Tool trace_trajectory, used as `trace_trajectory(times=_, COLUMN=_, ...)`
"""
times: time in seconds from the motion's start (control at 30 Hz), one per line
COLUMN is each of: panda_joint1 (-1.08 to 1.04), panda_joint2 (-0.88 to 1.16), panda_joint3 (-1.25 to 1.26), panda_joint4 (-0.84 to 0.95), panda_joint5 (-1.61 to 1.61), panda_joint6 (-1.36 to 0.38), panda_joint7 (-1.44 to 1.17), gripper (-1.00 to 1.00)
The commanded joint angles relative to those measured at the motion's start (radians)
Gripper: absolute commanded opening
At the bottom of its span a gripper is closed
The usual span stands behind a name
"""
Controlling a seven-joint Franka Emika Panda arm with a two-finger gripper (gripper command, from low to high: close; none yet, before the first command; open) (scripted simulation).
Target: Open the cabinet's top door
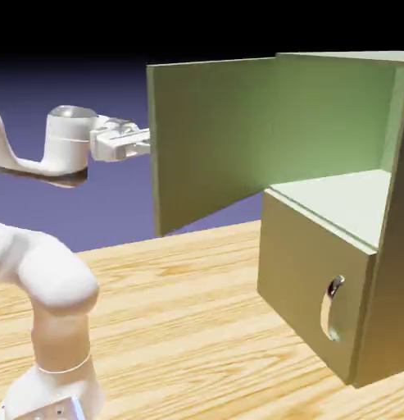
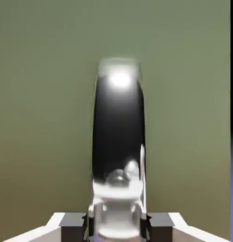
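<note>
**Jaws clamped on the top door's handle, door swung wide**

Your jaws are clenched on the curved silver handle of the top door: in the hand view the shiny bar runs up from between the two small grey fingertips, which press against it on either side, and it fills the middle of the picture. Behind the handle you see only the flat olive-green panel, with a thin strip of blue-violet backdrop at the right edge.

In the exterior view, the two-finger gripper points level toward the picture's right and meets the outer face of the large olive-green top door near its free edge; the handle itself is hidden behind the panel from this side. The white arm rises from the lower left and bends over to the hand.

The top door stands swung far out from the boxy olive-green cabinet, its inner face toward you, and the upper compartment lies open with its pale floor showing. The smaller lower door is shut, its own curved silver handle standing out from its flat face. The cabinet rests on the light wooden desk.
</note>
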Motion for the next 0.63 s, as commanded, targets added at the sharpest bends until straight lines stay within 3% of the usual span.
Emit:
trace_trajectory(times=0.0, panda_joint1=-0.028, panda_joint2=0.029, panda_joint3=0.036, panda_joint4=0.035, panda_joint5=0.02, panda_joint6=-0.037, panda_joint7=0.01, gripper=-1.0)
trace_trajectory(times=0.33, panda_joint1=-0.367, panda_joint2=0.254, panda_joint3=0.398, panda_joint4=0.365, panda_joint5=0.141, panda_joint6=-0.343, panda_joint7=0.098, gripper=-1.0)
trace_trajectory(times=0.6, panda_joint1=-0.657, panda_joint2=0.282, panda_joint3=0.655, panda_joint4=0.548, panda_joint5=0.197, panda_joint6=-0.462, panda_joint7=0.106, gripper=-1.0)
